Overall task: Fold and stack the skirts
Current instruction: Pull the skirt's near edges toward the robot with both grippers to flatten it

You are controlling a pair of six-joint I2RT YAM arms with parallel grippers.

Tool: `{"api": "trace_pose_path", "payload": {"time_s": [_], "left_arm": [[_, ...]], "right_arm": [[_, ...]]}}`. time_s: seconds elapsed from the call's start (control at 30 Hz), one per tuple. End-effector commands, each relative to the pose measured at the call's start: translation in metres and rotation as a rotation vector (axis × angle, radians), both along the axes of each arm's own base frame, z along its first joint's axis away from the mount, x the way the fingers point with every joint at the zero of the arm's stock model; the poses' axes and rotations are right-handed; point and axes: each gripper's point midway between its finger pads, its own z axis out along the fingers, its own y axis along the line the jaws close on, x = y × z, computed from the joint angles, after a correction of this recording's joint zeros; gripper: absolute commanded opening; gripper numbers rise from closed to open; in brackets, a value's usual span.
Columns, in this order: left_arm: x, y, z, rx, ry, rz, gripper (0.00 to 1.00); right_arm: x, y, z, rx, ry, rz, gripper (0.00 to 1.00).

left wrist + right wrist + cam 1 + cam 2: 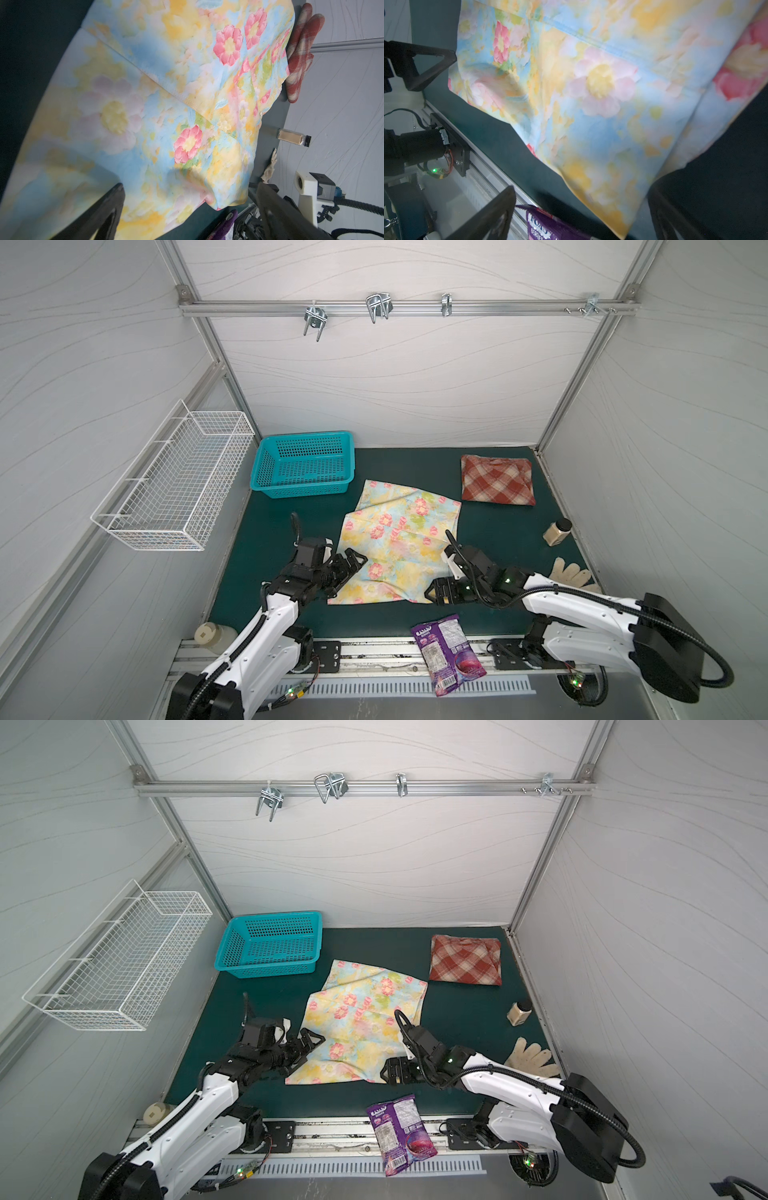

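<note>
Left pincer (347, 572) and right pincer (432, 593) gape, seemingly empty.

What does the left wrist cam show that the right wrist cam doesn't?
Left wrist view only: the plaid skirt, the spice jar, the glove and part of the right arm. Right wrist view only: a finger of the left claw, the mounting rail and a green light. Both: the floral skirt lying on the green mat, and the purple snack bag.
</note>
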Motion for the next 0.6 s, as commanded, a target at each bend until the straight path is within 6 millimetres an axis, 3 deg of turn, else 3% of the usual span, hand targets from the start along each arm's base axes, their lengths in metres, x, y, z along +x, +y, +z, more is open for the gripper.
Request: {"api": "trace_pose_path", "payload": {"time_s": [0.0, 0.13, 0.27, 0.33, 0.57], "left_arm": [[0.006, 0.001, 0.004, 0.003, -0.025, 0.014, 0.99], [0.006, 0.003, 0.002, 0.016, -0.023, 0.021, 0.99], [0.007, 0.005, -0.001, 0.031, -0.021, 0.026, 0.99], [0.006, 0.004, -0.002, 0.031, -0.016, 0.021, 0.99], [0.002, 0.008, 0.004, 0.049, -0.02, 0.026, 0.99]], "right_arm": [[-0.006, 0.007, -0.002, 0.011, 0.013, 0.0, 0.97], [-0.011, 0.014, -0.007, 0.005, 0.028, 0.011, 0.88], [-0.015, 0.015, -0.008, 0.016, 0.045, 0.008, 0.61], [-0.015, 0.014, -0.006, 0.022, 0.042, 0.0, 0.4], [-0.007, 0.004, 0.018, 0.021, -0.019, -0.02, 0.07]]}}
